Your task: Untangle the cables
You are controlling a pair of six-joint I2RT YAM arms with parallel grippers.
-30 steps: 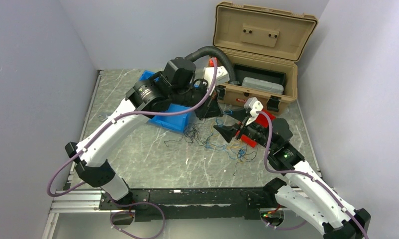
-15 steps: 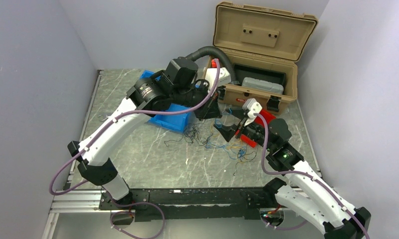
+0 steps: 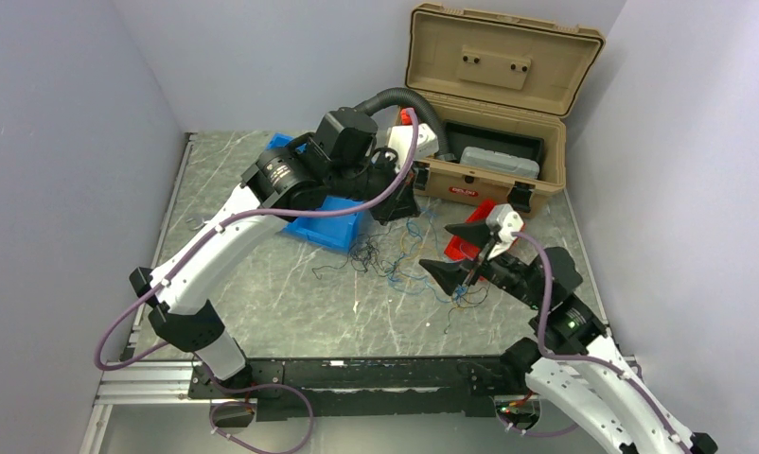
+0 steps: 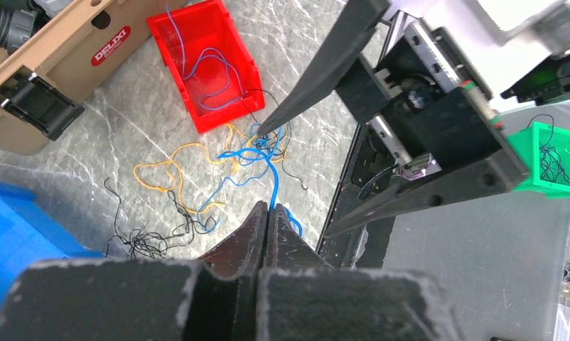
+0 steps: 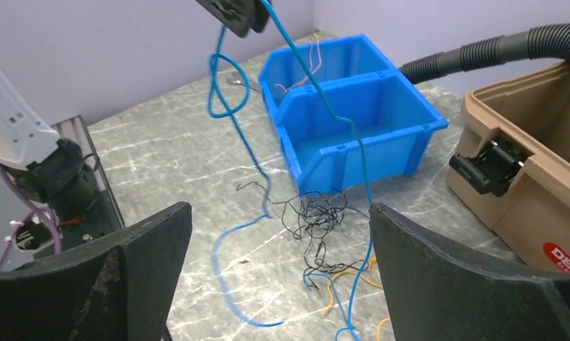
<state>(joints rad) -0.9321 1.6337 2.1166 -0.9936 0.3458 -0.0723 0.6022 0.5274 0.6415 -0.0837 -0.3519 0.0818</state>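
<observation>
Left pincer is clamped on a blue wire, which hangs near-vertical down to the tangled cables on the counter; right pincer, spread wide and empty, faces that strand, close ahead.

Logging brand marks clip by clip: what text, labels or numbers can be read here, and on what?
"DELIXI": white letters on the red label on the tan case, left wrist view.
"DEL": the same label, cut off by the frame edge, right wrist view.
Top view: the label is too small to read.
Nothing else legible in any view.
</observation>
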